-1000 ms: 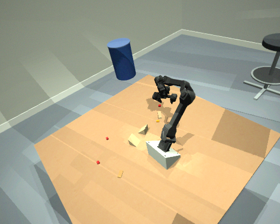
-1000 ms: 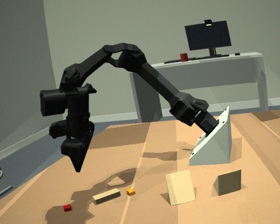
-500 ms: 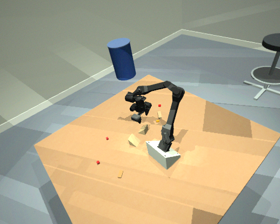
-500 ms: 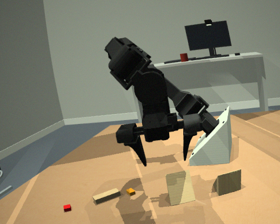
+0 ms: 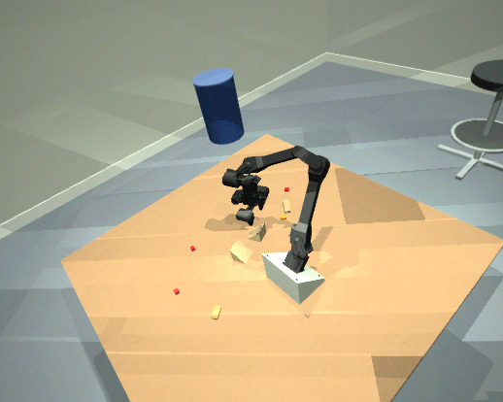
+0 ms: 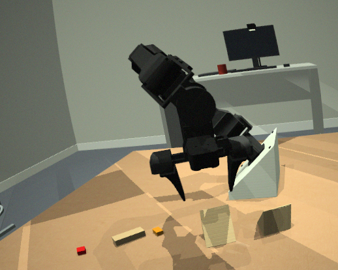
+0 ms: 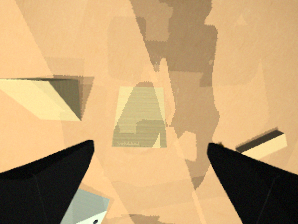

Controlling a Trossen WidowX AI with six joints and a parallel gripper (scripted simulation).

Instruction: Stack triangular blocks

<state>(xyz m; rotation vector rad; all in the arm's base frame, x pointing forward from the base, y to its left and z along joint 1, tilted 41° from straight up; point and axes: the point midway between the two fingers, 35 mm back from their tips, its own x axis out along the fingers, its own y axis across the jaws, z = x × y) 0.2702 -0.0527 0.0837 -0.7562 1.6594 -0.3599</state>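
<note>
One triangular block (image 5: 257, 232) (image 6: 218, 228) (image 7: 140, 120) stands on the table with its sloped face turned toward the exterior camera. The other triangular block (image 5: 240, 251) (image 6: 277, 222) (image 7: 37, 97) stands apart from it, at the left in the wrist view. Neither rests on the other. My gripper (image 5: 256, 217) (image 6: 207, 195) (image 7: 151, 146) is open and empty, pointing down. It hangs above the table near the first block, whose body shows between and beyond the fingertips in the wrist view. The fingers touch neither block.
A wooden strip (image 5: 286, 206) (image 6: 129, 237) (image 7: 265, 147) and an orange piece (image 5: 283, 217) (image 6: 157, 231) lie near the first block. Red cubes (image 5: 192, 248) (image 5: 176, 291) (image 6: 81, 250) and a yellow piece (image 5: 217, 312) lie farther out. The arm's pale wedge base (image 5: 281, 278) (image 6: 263, 184) stands near both blocks.
</note>
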